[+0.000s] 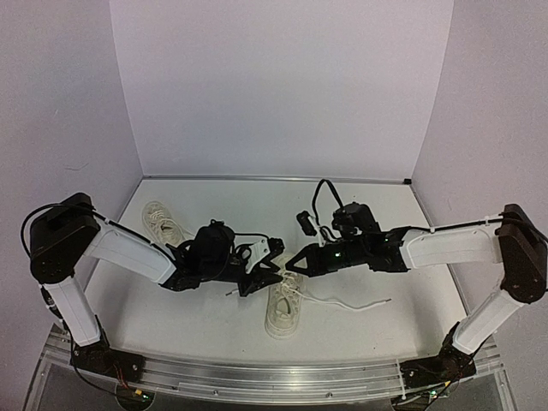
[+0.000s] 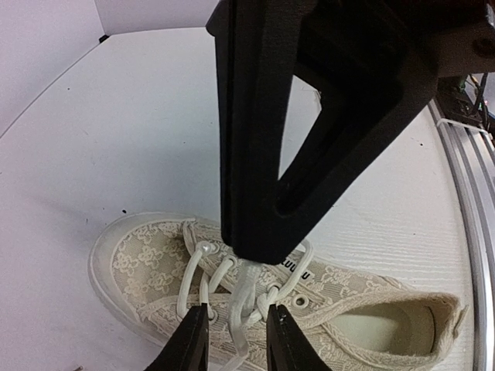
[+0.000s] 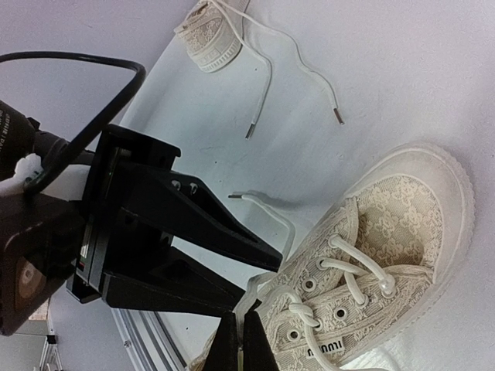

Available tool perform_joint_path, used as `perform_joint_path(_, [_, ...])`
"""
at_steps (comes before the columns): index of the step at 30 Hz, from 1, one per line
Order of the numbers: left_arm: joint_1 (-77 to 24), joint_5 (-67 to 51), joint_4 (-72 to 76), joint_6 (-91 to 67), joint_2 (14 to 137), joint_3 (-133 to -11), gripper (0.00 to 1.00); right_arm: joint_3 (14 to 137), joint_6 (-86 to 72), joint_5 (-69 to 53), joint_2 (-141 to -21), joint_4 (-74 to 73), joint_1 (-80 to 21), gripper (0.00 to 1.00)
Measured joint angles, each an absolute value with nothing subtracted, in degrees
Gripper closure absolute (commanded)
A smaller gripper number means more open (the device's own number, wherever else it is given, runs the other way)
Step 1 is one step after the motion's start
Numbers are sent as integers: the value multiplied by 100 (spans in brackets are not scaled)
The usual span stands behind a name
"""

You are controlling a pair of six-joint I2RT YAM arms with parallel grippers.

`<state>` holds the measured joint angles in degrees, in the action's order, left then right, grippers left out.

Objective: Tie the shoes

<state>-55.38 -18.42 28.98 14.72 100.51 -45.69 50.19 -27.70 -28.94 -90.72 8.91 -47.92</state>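
Observation:
One cream lace-pattern shoe (image 1: 282, 312) lies on the table below both grippers, toe toward the back. It also shows in the left wrist view (image 2: 155, 263) and the right wrist view (image 3: 387, 232). My right gripper (image 1: 295, 263) (image 3: 240, 344) is shut on a white lace strand (image 2: 249, 290) just above the shoe's eyelets. My left gripper (image 1: 272, 257) (image 2: 236, 340) is open, its fingers on either side of that strand, not touching it. The second shoe (image 1: 163, 221) (image 3: 207, 31) lies at the far left, laces loose.
A loose lace end (image 1: 355, 304) trails right of the near shoe. Another lace end (image 3: 267, 209) arcs over the table by the left fingers. An aluminium rail (image 1: 274, 377) (image 2: 473, 201) runs along the near table edge. White walls enclose the back and sides.

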Motion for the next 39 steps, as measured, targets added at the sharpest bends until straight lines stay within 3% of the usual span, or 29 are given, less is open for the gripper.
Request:
perform_joint_path(4, [-5552,-1862,2904,1454,10156,-4702,82,5019,-2773,-2852,-9061,886,-4792,100])
perform_joint_path(11, [-5587,-1934,2904,1454,10316,-4875,99,5019,-2773,-2801,-9052,858,-4792,100])
perform_joint_path(14, [-5590,-1938,2904,1450,10346,-4877,100,5019,-2773,-2785,-9050,831,-4792,100])
perform_joint_path(15, [-5594,-1938,2902,1448,10348,-4875,100,5017,-2775,-2780,-9050,822,-4792,93])
perform_joint_path(17, [-5594,-1935,2902,1448,10347,-4875,100,5002,-2799,-2740,-9009,788,-4792,69])
perform_joint_path(19, [-5594,-1935,2902,1437,10347,-4877,100,4971,-2835,-2664,-8917,717,-4792,56])
perform_joint_path(21, [-5594,-1935,2902,1425,10346,-4877,100,4884,-2864,-2532,-8711,568,-4792,49])
perform_joint_path(30, [-5594,-1938,2904,1363,10348,-4875,100,4646,-2641,-1519,-6993,-1657,-4659,39])
perform_joint_path(39, [-5594,-1940,2904,1356,10348,-4875,100,5384,-1992,-723,-7741,-3440,-4652,39])
